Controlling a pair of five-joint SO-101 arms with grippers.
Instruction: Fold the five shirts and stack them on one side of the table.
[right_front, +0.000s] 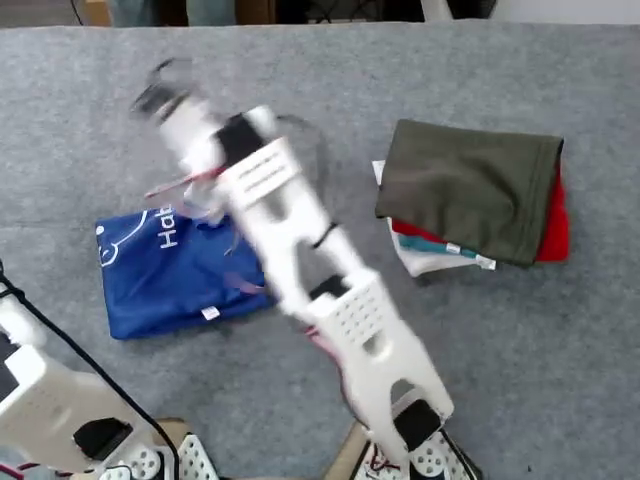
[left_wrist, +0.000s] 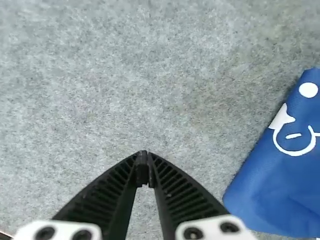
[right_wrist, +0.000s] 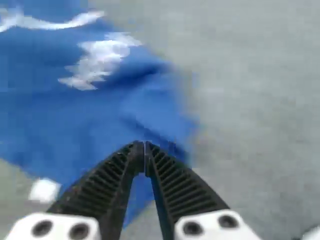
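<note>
Blue shirt (right_front: 160, 280) lies folded toward the table's (right_front: 500, 350) left edge, well apart from the shirt stack (right_front: 470, 185) by the right edge, while the left jaws and right jaws both stand closed, gripping nothing.

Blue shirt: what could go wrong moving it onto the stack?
1. The right hand is shut near the blue shirt's edge; pinching only one layer could unfold it.
2. The stack sits uneven, with white and teal edges poking out; a dragged shirt might shove it askew.
</note>
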